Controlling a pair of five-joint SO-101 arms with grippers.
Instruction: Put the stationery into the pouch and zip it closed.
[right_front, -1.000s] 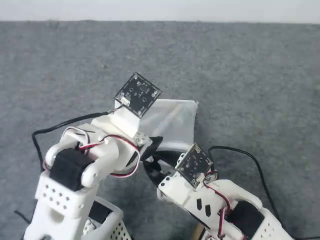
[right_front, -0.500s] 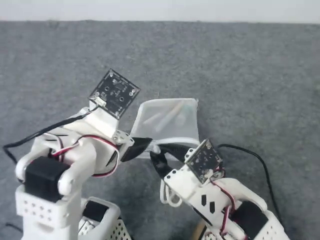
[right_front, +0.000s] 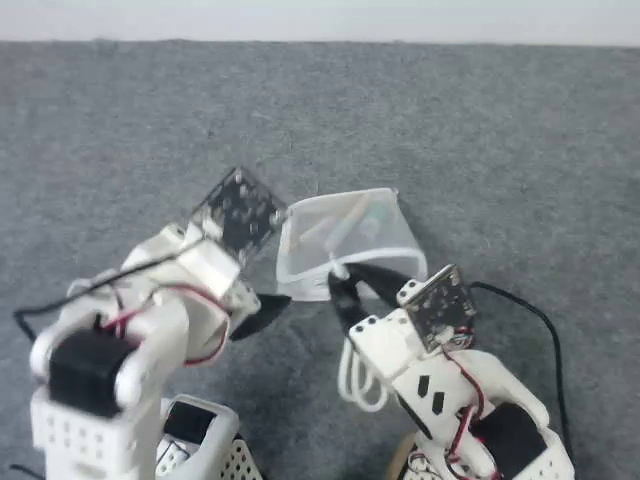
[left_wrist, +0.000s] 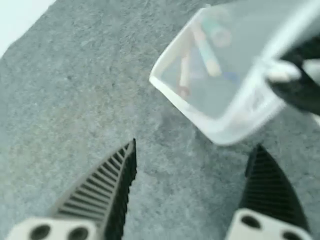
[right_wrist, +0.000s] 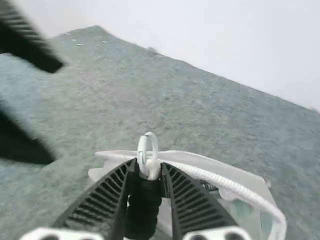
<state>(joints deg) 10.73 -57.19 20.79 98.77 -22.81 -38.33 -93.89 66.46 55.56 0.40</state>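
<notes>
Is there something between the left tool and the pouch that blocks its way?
Nothing visible does. Only bare grey carpet lies between the open left tool and the pouch. The right tool grips the zipper ring at the pouch's edge.

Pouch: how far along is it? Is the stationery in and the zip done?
Done: the stationery lies inside the translucent pouch.
In hand: the right gripper is shut on the white zipper pull at the pouch's edge. The left gripper is open, short of the pouch and not touching it.
Left: finishing the zip. These views do not show how much of it is closed.
</notes>
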